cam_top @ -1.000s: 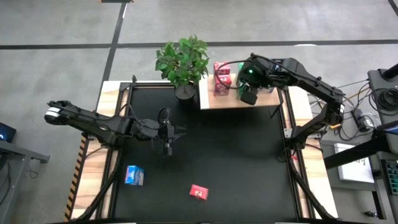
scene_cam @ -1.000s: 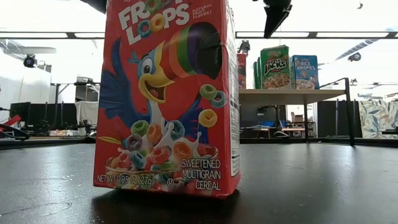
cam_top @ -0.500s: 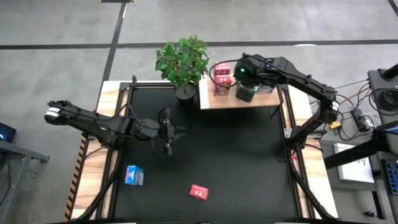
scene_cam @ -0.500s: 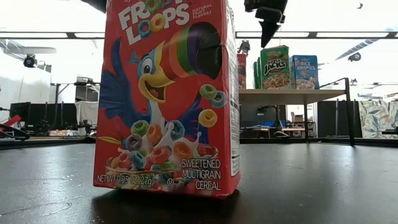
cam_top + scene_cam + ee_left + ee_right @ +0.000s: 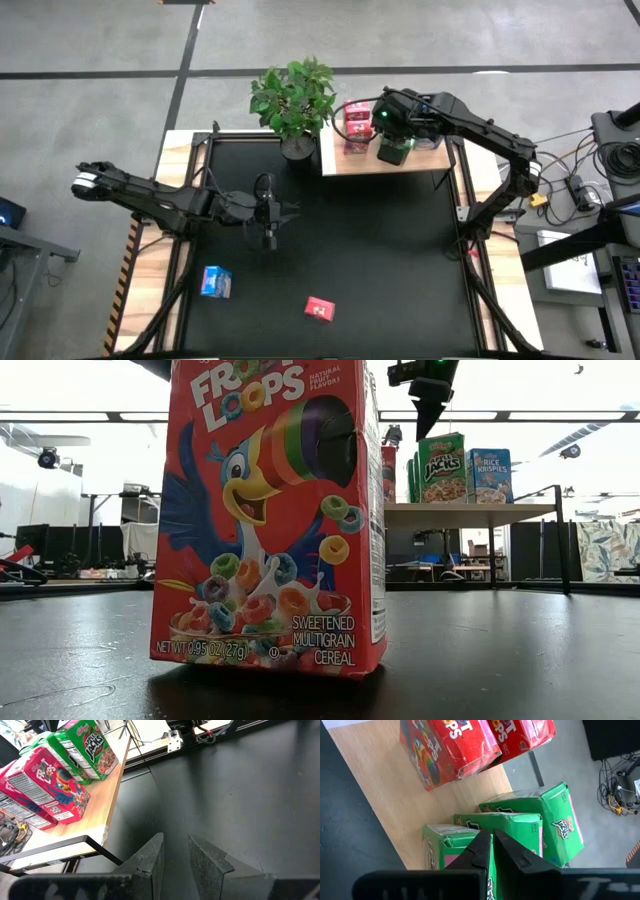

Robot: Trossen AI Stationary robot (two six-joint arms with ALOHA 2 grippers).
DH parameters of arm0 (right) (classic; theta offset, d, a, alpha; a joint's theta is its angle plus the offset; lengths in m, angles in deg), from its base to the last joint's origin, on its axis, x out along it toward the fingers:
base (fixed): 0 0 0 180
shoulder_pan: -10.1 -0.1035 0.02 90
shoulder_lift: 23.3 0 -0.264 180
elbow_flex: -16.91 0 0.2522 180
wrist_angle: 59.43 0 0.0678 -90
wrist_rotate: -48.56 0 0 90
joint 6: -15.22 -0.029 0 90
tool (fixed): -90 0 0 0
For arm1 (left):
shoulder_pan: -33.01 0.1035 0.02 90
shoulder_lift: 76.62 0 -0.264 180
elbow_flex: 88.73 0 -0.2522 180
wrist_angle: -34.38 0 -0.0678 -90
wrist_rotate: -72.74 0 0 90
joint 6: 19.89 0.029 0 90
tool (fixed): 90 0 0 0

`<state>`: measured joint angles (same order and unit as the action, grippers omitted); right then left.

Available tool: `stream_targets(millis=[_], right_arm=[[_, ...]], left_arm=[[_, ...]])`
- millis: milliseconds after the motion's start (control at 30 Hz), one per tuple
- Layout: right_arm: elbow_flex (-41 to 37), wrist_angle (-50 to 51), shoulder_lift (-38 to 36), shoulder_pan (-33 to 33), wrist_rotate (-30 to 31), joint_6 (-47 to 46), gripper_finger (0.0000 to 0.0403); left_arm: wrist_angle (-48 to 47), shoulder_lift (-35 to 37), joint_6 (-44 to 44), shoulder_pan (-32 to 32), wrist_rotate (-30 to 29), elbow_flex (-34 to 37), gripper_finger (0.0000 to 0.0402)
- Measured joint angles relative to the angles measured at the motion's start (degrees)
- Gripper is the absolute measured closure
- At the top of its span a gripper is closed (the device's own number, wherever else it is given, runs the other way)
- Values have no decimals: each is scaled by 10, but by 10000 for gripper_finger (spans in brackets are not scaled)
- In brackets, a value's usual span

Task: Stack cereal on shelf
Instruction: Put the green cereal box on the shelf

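Presently, shelf [image 5: 345, 160]: far right of the bench [image 5: 380, 260], carrying red and green cereal boxes [image 5: 530, 827].
Loose boxes: blue box [image 5: 215, 282] and red box [image 5: 320, 309], near side.
Handling: probably light, crushable cardboard; pinch across the narrow sides.
Right end effector [image 5: 394, 150]: closed, empty, above the green boxes.
Left end effector [image 5: 175, 851]: slightly parted, empty, mid-bench.

A robotics lab or test hall. The black table [image 5: 330, 240] stands on a bare grey concrete floor [image 5: 100, 40] marked with dark lines, cables [image 5: 590, 175] trail beside it, and the low view shows long ceiling lights [image 5: 90, 415], desks [image 5: 110, 510] and dark equipment under a high ceiling.
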<state>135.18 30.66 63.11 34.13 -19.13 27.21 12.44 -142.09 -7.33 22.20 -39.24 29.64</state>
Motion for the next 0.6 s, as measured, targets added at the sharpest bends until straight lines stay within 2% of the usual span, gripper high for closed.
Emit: stream_targets(millis=[233, 600], right_arm=[[0, 0, 0, 0, -32, 2, 390], [3, -1, 0, -1, -28, 46, 390]], left_arm=[[0, 0, 0, 0, 0, 0, 329], [0, 0, 0, 0, 0, 0, 329]])
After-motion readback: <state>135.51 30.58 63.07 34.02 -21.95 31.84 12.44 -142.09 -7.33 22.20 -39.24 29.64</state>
